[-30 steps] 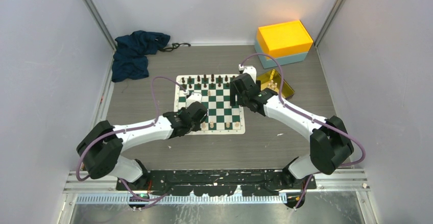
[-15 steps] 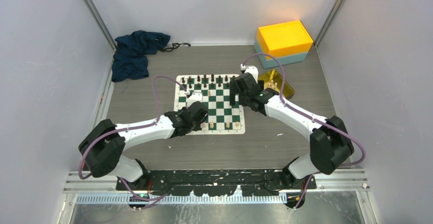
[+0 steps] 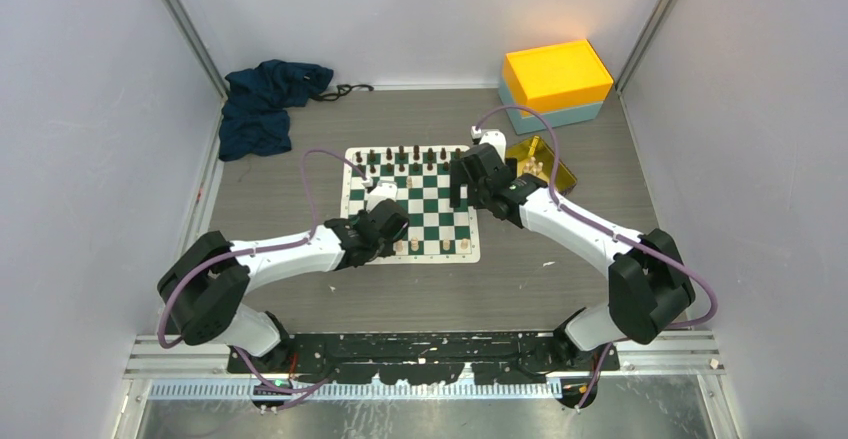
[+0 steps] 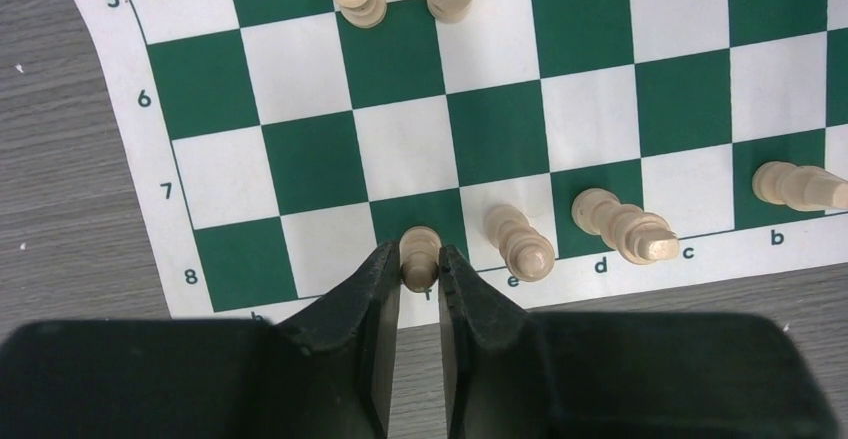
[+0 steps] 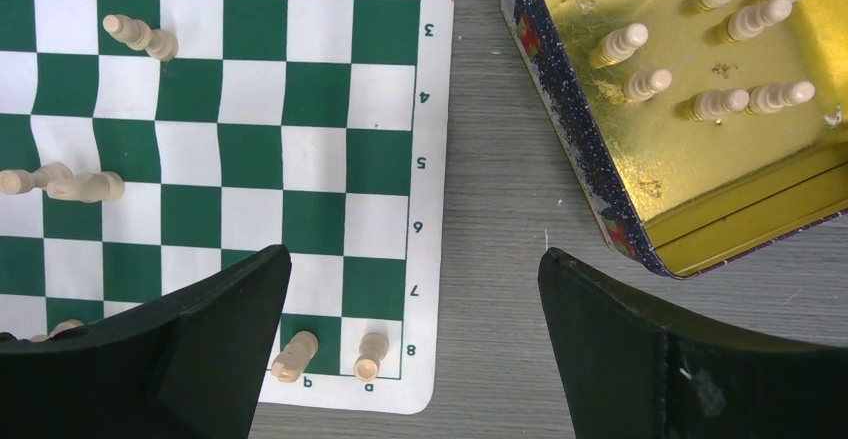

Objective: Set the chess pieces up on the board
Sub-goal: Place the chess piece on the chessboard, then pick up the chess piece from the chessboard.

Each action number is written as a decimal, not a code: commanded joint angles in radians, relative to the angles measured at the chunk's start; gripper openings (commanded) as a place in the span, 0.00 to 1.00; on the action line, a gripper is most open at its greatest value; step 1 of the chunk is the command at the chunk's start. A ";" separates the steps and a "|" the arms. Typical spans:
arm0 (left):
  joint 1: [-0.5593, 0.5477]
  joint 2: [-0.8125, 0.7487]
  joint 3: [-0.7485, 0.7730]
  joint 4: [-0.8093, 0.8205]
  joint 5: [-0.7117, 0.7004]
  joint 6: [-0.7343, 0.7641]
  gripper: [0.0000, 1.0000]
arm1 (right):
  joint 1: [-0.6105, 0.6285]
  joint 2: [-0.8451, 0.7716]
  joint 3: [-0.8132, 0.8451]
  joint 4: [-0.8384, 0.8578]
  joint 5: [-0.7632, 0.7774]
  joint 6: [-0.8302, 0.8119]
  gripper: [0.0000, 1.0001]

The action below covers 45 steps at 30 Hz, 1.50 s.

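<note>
1. Tray [image 5: 580, 129], off the board's [image 5: 320, 169] right edge: seven cream pieces [image 5: 620, 44] visible inside.
2. Left gripper [image 4: 420, 269] is opening around one piece [image 4: 419, 249] at the board's near edge.
3. Right gripper [image 5: 412, 259] gapes wide, empty.

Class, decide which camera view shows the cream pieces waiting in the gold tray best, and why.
Right wrist: the cream pieces show singly against the gold tray floor. The top view shows only pale specks in a small tray. The left wrist view misses the tray.

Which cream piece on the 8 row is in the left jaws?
The f-file piece, standing between the left jaws as they open. The e-file piece, d-file piece and b-file piece sit untouched.
</note>
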 commanded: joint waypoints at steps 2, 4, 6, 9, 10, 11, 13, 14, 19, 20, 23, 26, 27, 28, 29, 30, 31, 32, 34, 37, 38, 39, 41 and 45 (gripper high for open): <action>-0.006 0.002 0.021 0.035 -0.032 -0.021 0.33 | -0.003 -0.037 0.002 0.042 -0.003 -0.009 1.00; -0.006 -0.003 0.022 0.035 -0.033 -0.022 0.42 | -0.003 -0.037 0.002 0.042 -0.004 -0.008 1.00; -0.006 -0.009 0.023 0.034 -0.034 -0.021 0.51 | -0.003 -0.039 0.002 0.040 -0.004 -0.009 1.00; -0.006 -0.020 0.026 0.029 -0.035 -0.019 0.57 | -0.003 -0.040 0.003 0.038 -0.006 -0.008 1.00; -0.006 -0.026 0.031 0.023 -0.037 -0.019 0.58 | -0.003 -0.042 0.003 0.038 -0.007 -0.008 1.00; -0.006 -0.035 0.034 0.013 -0.042 -0.018 0.58 | -0.002 -0.045 0.003 0.037 -0.007 -0.008 1.00; -0.007 -0.067 0.044 -0.010 -0.061 -0.014 0.58 | -0.003 -0.049 0.006 0.035 -0.007 -0.010 1.00; -0.007 -0.089 0.048 -0.027 -0.075 -0.010 0.58 | -0.003 -0.051 0.007 0.033 -0.006 -0.011 1.00; -0.006 -0.217 0.087 -0.083 -0.141 0.033 0.55 | -0.002 -0.057 0.013 0.031 -0.008 -0.010 1.00; -0.006 -0.237 0.100 -0.094 -0.153 0.044 0.55 | -0.002 -0.057 0.014 0.031 -0.009 -0.011 1.00; -0.007 -0.281 0.137 -0.125 -0.189 0.072 0.55 | -0.002 -0.056 0.019 0.037 -0.024 -0.017 1.00; -0.006 -0.315 0.161 -0.152 -0.222 0.087 0.54 | -0.002 -0.018 0.049 0.036 -0.078 -0.031 0.99; -0.007 -0.330 0.160 -0.153 -0.232 0.091 0.54 | -0.003 0.001 0.068 0.030 -0.096 -0.038 0.99; -0.006 -0.347 0.156 -0.152 -0.239 0.091 0.53 | -0.002 0.023 0.095 0.027 -0.118 -0.042 0.98; -0.006 -0.363 0.150 -0.149 -0.245 0.092 0.53 | -0.001 0.044 0.117 0.028 -0.139 -0.046 0.97; -0.006 -0.380 0.143 -0.148 -0.251 0.092 0.53 | 0.004 0.069 0.137 0.030 -0.153 -0.053 0.97; -0.006 -0.395 0.139 -0.149 -0.255 0.092 0.53 | 0.009 0.092 0.160 0.032 -0.162 -0.060 0.97; -0.006 -0.408 0.134 -0.154 -0.257 0.092 0.53 | 0.017 0.118 0.182 0.032 -0.172 -0.067 0.96; -0.006 -0.431 0.125 -0.164 -0.261 0.088 0.53 | 0.029 0.170 0.230 0.035 -0.190 -0.080 0.95; -0.006 -0.458 0.115 -0.172 -0.258 0.084 0.53 | 0.049 0.248 0.299 0.035 -0.198 -0.098 0.95; -0.007 -0.464 0.112 -0.173 -0.258 0.085 0.53 | 0.055 0.274 0.320 0.037 -0.199 -0.102 0.95; -0.006 -0.472 0.110 -0.174 -0.256 0.084 0.53 | 0.061 0.297 0.343 0.037 -0.200 -0.104 0.95; -0.007 -0.483 0.105 -0.176 -0.251 0.085 0.53 | 0.065 0.350 0.383 0.038 -0.204 -0.109 0.94; -0.006 -0.501 0.096 -0.175 -0.244 0.087 0.53 | 0.069 0.422 0.449 0.039 -0.211 -0.114 0.94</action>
